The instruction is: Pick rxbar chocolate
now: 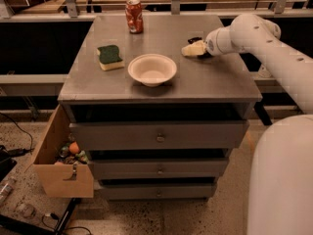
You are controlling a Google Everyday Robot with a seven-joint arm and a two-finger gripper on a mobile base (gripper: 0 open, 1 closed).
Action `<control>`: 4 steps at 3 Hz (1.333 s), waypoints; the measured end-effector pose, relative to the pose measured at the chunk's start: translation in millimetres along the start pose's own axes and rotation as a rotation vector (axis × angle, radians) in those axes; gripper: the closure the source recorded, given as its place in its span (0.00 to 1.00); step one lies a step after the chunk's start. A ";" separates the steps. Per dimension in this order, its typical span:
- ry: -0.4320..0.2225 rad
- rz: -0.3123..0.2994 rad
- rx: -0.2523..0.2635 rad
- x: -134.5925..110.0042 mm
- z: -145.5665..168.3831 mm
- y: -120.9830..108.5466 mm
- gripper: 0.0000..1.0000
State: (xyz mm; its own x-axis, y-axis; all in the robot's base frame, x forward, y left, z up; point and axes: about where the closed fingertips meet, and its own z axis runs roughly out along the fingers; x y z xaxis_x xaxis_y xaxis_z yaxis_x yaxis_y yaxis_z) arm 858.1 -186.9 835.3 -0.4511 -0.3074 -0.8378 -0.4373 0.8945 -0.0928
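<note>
**Weighing up the rxbar chocolate by the gripper**

We are making out only a dark sliver of the rxbar chocolate (pixel 195 40), lying on the cabinet top (pixel 215 80) just beyond the gripper (pixel 192 49) and partly hidden by it. We are judging it light, fairly stiff and likely slippery, so pinching across its narrow width looks safest. We are failing to tell whether the gripper is open or closed. The bowl (pixel 152 69) is sitting near its tip.
</note>
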 end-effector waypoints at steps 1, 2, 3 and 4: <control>0.000 0.000 0.000 -1.9 -1.2 -0.2 0.85; 0.000 0.000 0.000 -4.0 -2.5 -0.3 1.00; 0.000 0.000 -0.001 -4.1 -2.4 -0.2 1.00; -0.031 -0.038 -0.038 -28.1 -9.8 8.5 1.00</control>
State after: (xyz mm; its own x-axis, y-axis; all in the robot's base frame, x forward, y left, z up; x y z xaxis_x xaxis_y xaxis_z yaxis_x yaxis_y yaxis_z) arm 859.5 -173.9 863.4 -0.4095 -0.3297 -0.8506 -0.4832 0.8693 -0.1043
